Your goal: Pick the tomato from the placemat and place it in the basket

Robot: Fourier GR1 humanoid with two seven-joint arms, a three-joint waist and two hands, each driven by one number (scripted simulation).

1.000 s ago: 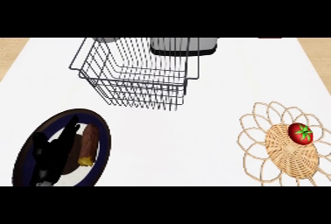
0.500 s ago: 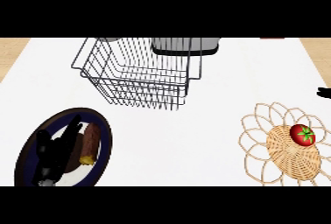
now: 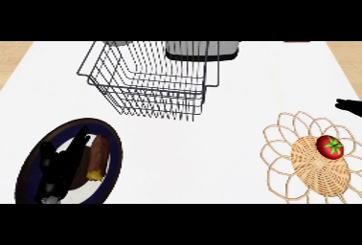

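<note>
Tomato (image 3: 329,146): sits on the woven placemat (image 3: 311,165), towards its upper right part.
Basket (image 3: 152,79): wire, well apart from the placemat, up and to its left.
Right hand (image 3: 349,105): only a black tip shows, just above the placemat; I cannot tell its fingers.
Left hand (image 3: 60,167): fingers relaxed, over the dark plate (image 3: 109,143), far left of the placemat, holding nothing.

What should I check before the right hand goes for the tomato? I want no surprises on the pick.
1. Tomato sits on the woven placemat, unheld: ok.
2. Right hand near the tomato: only a tip shows at the right edge; finger state: cannot tell.
3. Wire basket upright, top open: ok.
4. Counter between placemat and basket free of objects: ok.
5. Left hand over the dark plate, away from the path: ok.
</note>
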